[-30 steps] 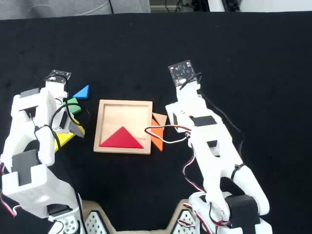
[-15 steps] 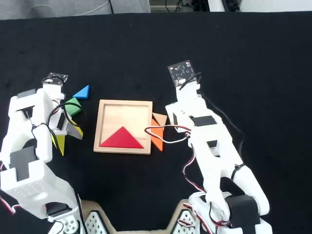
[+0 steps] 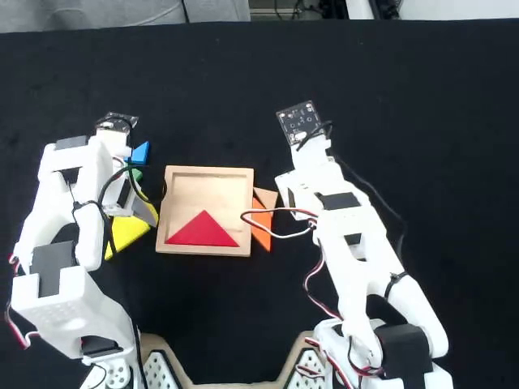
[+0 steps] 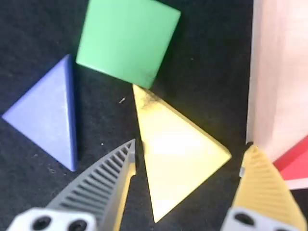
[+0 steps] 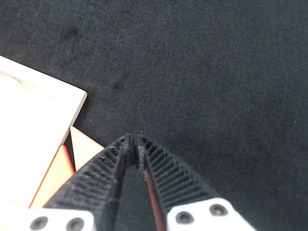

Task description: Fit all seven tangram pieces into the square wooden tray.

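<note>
The square wooden tray [image 3: 207, 186] lies at the middle of the black table [image 3: 405, 97]. One red triangle [image 3: 203, 229] sits inside it, filling the 6 o'clock part with its long side along that rim; bare wood shows at its 12 o'clock.

On the cloth at the tray's 8 o'clock, just beside the rim, lies the yellow triangle [image 3: 126, 232]. The green square [image 4: 127, 42] is at that triangle's 12 o'clock, one corner almost touching it. The blue triangle [image 3: 140, 152] lies beyond the square, at about the tray's 10 o'clock.

The left gripper [image 4: 192, 147] hangs over the yellow triangle with its claw spread wide, one finger on either side of the piece and not clamping it.

Against the tray's 3 to 4 o'clock rim lie a tan piece [image 3: 265, 198] and an orange piece [image 3: 261, 233], side by side. The right gripper [image 5: 134, 140] hovers over bare cloth just beside the tan piece, its claw closed and holding nothing.
</note>
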`<state>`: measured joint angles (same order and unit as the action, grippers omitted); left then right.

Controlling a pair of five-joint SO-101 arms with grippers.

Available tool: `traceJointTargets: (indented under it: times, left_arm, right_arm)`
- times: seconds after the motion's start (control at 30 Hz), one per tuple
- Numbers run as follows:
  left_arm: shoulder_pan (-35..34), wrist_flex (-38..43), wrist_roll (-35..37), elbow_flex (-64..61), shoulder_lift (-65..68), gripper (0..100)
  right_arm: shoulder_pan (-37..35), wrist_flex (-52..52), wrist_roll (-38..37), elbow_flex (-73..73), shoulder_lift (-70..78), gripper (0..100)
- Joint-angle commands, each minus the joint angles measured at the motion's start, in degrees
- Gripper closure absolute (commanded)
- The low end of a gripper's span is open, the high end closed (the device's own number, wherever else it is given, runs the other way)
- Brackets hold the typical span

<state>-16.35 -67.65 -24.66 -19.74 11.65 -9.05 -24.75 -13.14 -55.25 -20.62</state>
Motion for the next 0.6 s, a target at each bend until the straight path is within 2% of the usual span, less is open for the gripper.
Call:
traceJointTargets:
  times: [0.0,0.13,0.37,0.5,0.57]
  left_arm:
    - [0.1,1.1,0.4,1.1,-0.5,66]
    - [0.2,4.0,0.4,-1.8,-1.0,66]
    - [0.1,4.1,0.3,-2.0,-0.5,66]
    - [0.1,3.9,-4.0,-2.5,-0.5,66]
    - [-0.4,4.1,-4.0,-2.3,-0.5,66]
  right_arm:
    - [0.1,0.8,-0.4,0.3,0.0,98.1]
    - [0.1,0.8,-0.4,0.3,0.0,98.1]
    - [0.1,0.7,-0.4,0.3,0.0,98.1]
    - [0.1,0.7,-0.4,0.3,0.0,98.1]
    - [0.1,0.7,-0.4,0.3,0.0,98.1]
